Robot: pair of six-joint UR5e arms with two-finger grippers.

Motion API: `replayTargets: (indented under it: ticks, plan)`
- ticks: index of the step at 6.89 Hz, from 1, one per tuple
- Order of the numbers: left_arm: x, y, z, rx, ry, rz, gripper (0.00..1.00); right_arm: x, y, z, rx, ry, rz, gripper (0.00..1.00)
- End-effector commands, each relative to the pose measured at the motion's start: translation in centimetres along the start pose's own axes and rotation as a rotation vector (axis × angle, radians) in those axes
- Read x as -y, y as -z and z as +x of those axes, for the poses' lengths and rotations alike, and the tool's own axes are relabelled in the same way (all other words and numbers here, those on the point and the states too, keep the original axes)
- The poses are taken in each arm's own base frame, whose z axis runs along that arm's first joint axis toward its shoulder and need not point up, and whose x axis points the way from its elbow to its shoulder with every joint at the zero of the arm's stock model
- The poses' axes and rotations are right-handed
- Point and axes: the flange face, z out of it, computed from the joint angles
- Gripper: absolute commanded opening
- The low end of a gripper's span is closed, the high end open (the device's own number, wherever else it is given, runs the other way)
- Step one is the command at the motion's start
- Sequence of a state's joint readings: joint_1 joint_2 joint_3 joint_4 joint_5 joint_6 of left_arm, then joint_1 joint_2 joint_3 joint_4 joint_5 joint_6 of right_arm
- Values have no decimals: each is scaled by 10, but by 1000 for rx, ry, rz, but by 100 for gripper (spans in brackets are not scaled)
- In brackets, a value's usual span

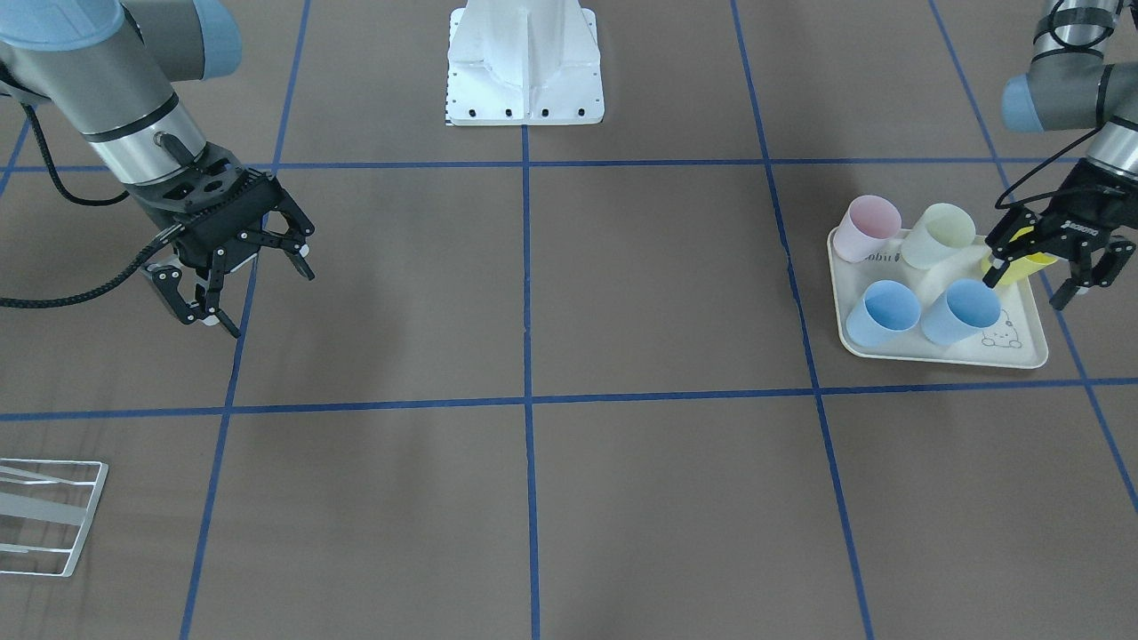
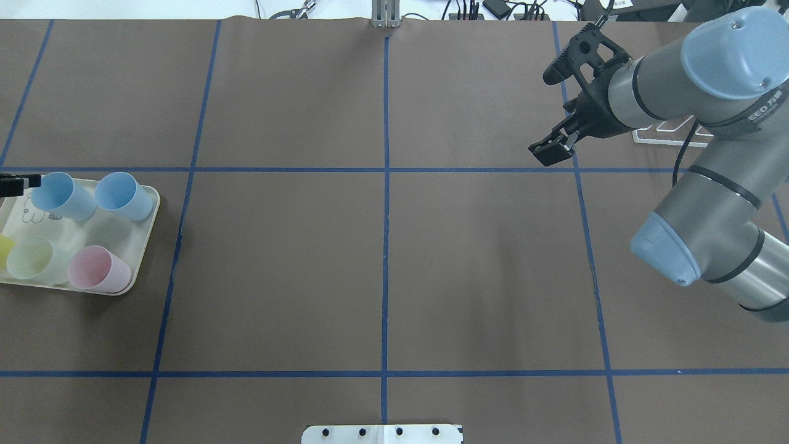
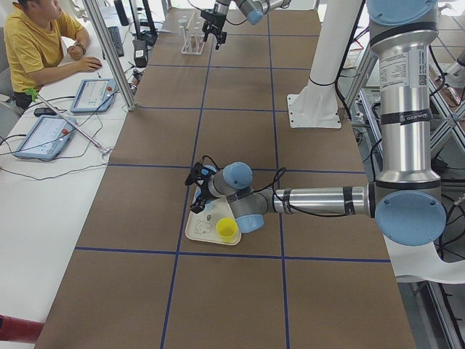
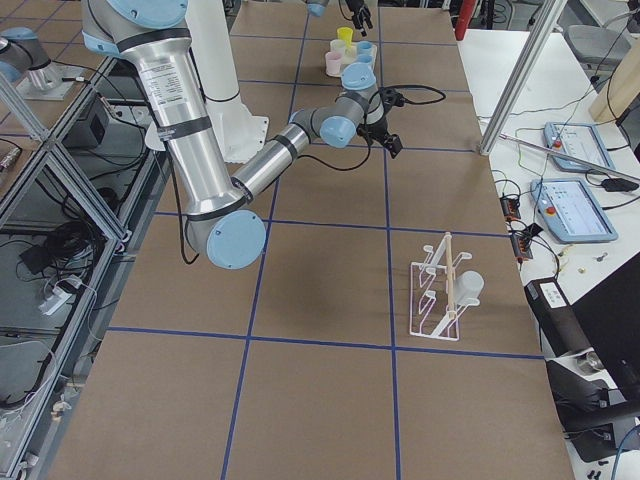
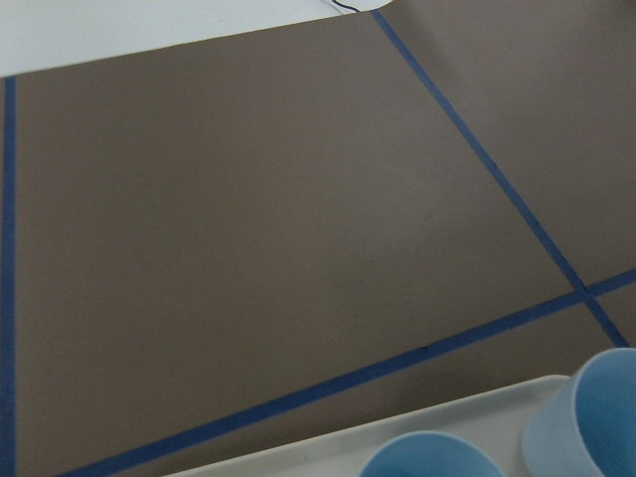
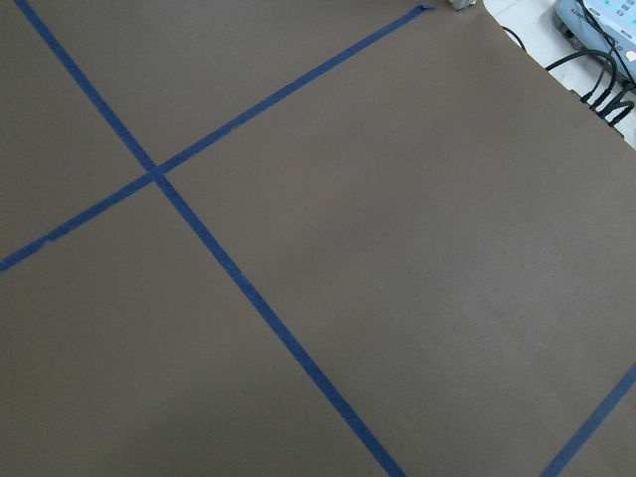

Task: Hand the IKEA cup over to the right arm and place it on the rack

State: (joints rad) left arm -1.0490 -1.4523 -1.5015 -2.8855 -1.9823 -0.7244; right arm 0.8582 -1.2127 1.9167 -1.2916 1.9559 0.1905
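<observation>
Black two-finger left gripper [image 1: 1038,276] spread apart and empty, hovering over the cream rabbit-print tray [image 1: 942,357] beside a light blue plastic cup [image 1: 960,311]; second blue cup [image 1: 882,313], pink cup [image 1: 867,228], pale green cup [image 1: 940,236] and yellow cup [image 3: 227,230] standing there too. Black right gripper [image 1: 253,289] likewise apart and empty above the brown table [image 1: 622,293], white wire rack [image 4: 437,295] well apart, one pale cup [image 4: 468,288] on it.

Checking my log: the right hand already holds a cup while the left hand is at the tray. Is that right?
No. The right hand is open and empty over the table, as the exterior front-facing view shows. The left hand is at the tray.
</observation>
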Motion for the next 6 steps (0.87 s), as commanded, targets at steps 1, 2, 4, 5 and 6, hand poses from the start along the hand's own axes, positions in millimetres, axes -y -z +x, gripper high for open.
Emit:
replayTargets:
  ticks: [1, 2, 4, 5, 6]
  plan:
    - [-20, -21, 5, -1, 26, -2, 92, 1, 1, -3, 4, -2, 4, 99]
    - [-22, -22, 3, 2, 22, -6, 82, 1, 1, -3, 4, -2, 4, 99]
    - [-23, -28, -1, 7, 24, -13, 54, 1, 1, -3, 4, -2, 4, 99]
    - [-22, -27, 1, 2, 23, -10, 33, 1, 1, -3, 4, -2, 4, 99]
    - [-22, -26, 1, -8, 19, -7, 13, 1, 1, -3, 4, -2, 4, 99]
